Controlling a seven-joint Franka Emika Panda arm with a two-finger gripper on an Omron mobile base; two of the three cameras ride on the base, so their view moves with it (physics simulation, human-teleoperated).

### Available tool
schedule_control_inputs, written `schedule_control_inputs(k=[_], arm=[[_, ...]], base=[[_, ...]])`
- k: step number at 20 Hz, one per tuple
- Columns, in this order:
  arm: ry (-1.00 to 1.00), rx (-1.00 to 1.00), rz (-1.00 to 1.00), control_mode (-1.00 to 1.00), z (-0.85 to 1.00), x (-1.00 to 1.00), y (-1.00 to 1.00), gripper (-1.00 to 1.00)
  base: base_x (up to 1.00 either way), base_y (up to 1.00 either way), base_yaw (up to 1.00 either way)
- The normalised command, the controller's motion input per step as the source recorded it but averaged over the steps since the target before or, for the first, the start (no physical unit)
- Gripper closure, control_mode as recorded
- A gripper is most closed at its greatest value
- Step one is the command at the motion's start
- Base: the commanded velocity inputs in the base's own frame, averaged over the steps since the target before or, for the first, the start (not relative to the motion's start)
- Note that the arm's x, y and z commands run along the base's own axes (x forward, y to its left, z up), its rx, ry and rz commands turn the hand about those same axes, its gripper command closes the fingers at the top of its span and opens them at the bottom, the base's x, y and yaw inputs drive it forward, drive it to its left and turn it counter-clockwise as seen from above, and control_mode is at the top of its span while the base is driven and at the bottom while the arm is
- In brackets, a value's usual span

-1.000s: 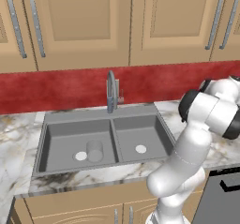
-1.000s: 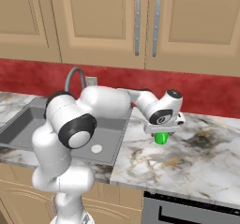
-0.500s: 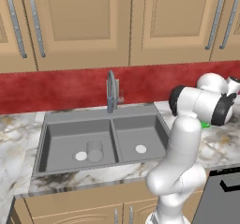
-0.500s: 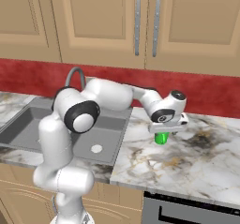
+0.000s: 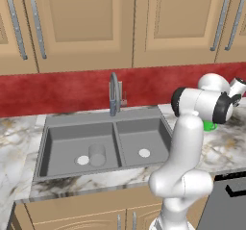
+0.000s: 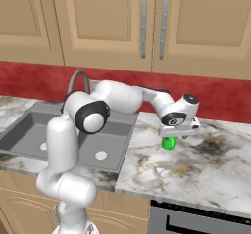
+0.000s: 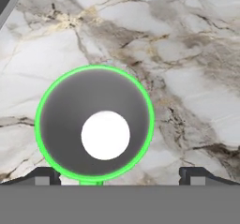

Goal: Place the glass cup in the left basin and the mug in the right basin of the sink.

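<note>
The green mug (image 7: 95, 122) stands upright on the marble counter to the right of the sink (image 5: 77, 120). From straight above I look into its dark inside. My gripper (image 6: 172, 133) hangs just over the mug (image 6: 169, 143), jaws open and nothing held, with its fingertips (image 7: 47, 174) showing at the rim's near side. The arm covers most of the mug (image 5: 209, 126) in the left base view. The glass cup (image 5: 97, 154) stands upright in the left basin (image 5: 62, 145), beside the pale drain. In the right basin (image 5: 137, 135) there is only its drain.
A curved grey faucet (image 5: 114, 92) rises behind the sink's divider. Wooden cabinets (image 6: 152, 27) hang above a red backsplash. An oven front (image 6: 196, 221) sits below the counter on the right. Marble counter (image 6: 215, 169) spreads around the mug.
The arm's elbow has swung round and the hand has risen slightly away from the mug. The jaws stayed open; mug and glass cup have not moved.
</note>
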Motion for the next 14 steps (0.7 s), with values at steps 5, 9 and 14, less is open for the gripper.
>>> schedule_control_inputs(k=[5, 9, 14], arm=[[-0.02, 0.00, 0.00, -1.00, -0.07, 0.08, -0.01, -1.00], [-0.01, 0.00, 0.00, -1.00, -0.07, 0.00, 0.00, -1.00], [-0.03, 0.00, -0.01, -1.00, -0.08, -0.02, 0.00, -1.00]], base=[[0.00, 0.00, 0.00], [0.00, 0.00, 0.00], [0.00, 0.00, 0.00]])
